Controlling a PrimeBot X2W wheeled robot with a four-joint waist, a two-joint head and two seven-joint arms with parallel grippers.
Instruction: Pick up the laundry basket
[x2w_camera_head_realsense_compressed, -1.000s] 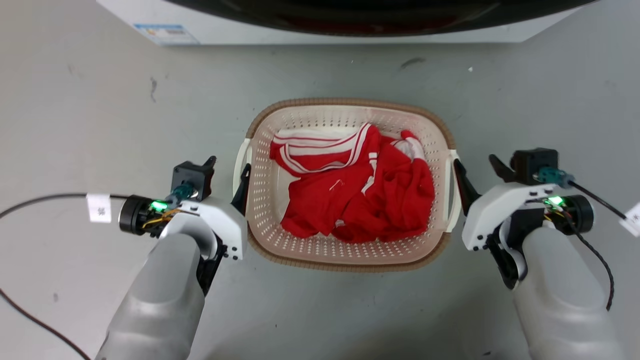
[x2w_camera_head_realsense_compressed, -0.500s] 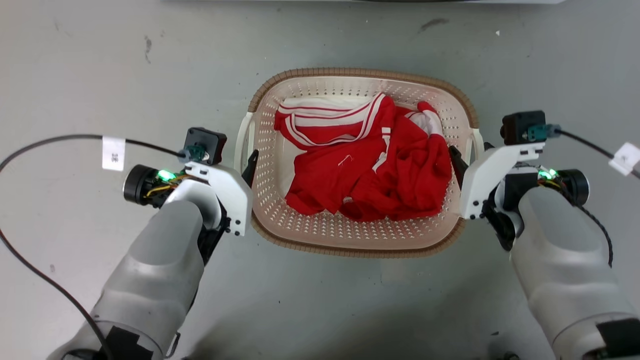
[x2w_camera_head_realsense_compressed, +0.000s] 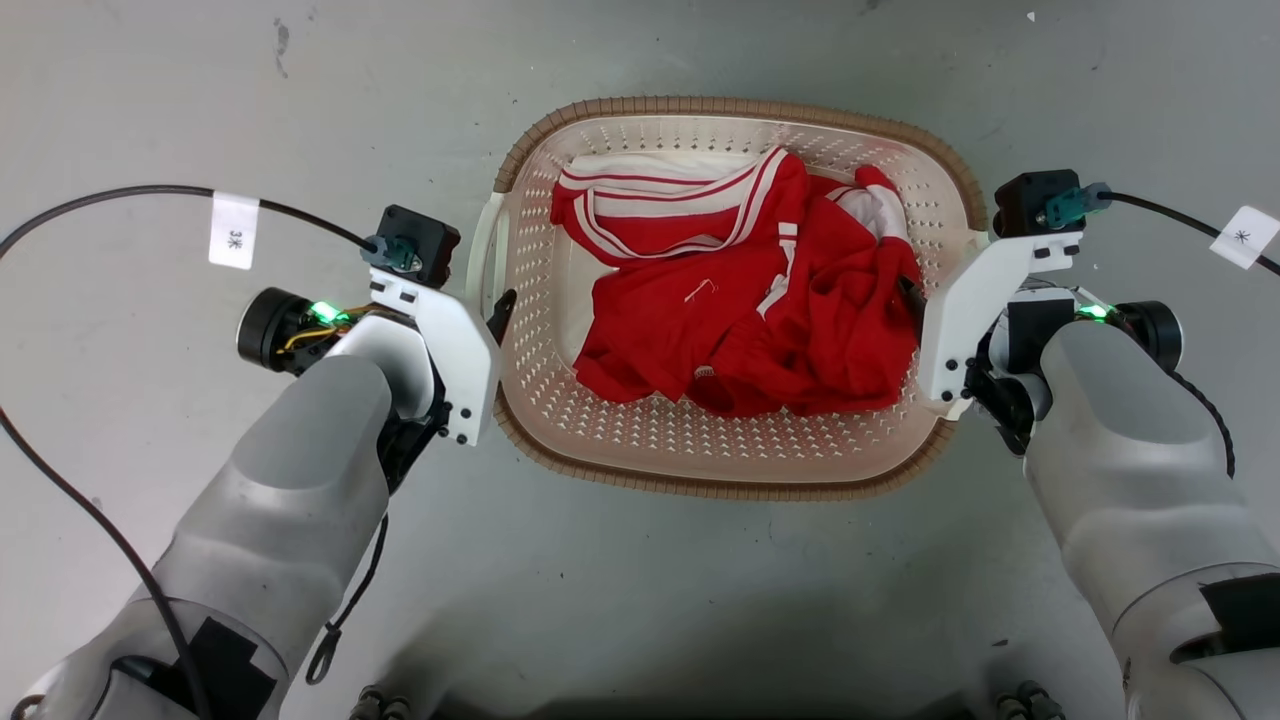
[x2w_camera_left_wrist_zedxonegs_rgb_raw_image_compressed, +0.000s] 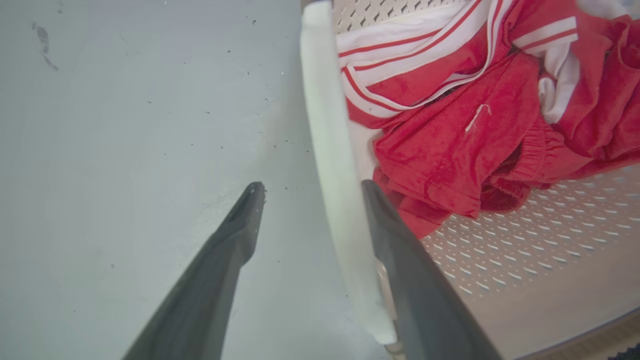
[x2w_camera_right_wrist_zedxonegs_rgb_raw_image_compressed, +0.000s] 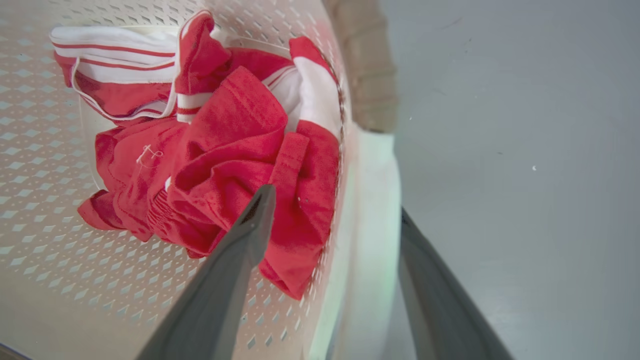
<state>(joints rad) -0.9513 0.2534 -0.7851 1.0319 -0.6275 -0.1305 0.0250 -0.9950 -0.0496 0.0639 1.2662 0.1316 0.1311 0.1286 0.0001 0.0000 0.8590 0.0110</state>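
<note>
Laundry basket (x2w_camera_head_realsense_compressed: 700, 488) sits on the grey floor (x2w_camera_head_realsense_compressed: 640, 600), upper centre of the head view, with red-and-white clothes (x2w_camera_head_realsense_compressed: 740, 320) heaped inside. It looks like stiff moulded plastic with perforated walls that may flex a little. The load is small, so probably light, but it is wide and would tip unless both sides rise level. Smooth plastic, likely slippery under thin fingers. Best hold is the white side handles, left handle (x2w_camera_left_wrist_zedxonegs_rgb_raw_image_compressed: 335, 190) and right handle (x2w_camera_right_wrist_zedxonegs_rgb_raw_image_compressed: 372, 225). Left tool (x2w_camera_left_wrist_zedxonegs_rgb_raw_image_compressed: 310, 189) is released, jaws apart astride the left handle, one finger out over the floor, the other on the basket side, touching or nearly. Right tool (x2w_camera_right_wrist_zedxonegs_rgb_raw_image_compressed: 334, 201) is also unclenched astride the right handle, its inner finger over the clothes, so it might pinch cloth. Open floor lies all round the brown rim. A black cable (x2w_camera_head_realsense_compressed: 110, 200) curls at frame left, well apart.
</note>
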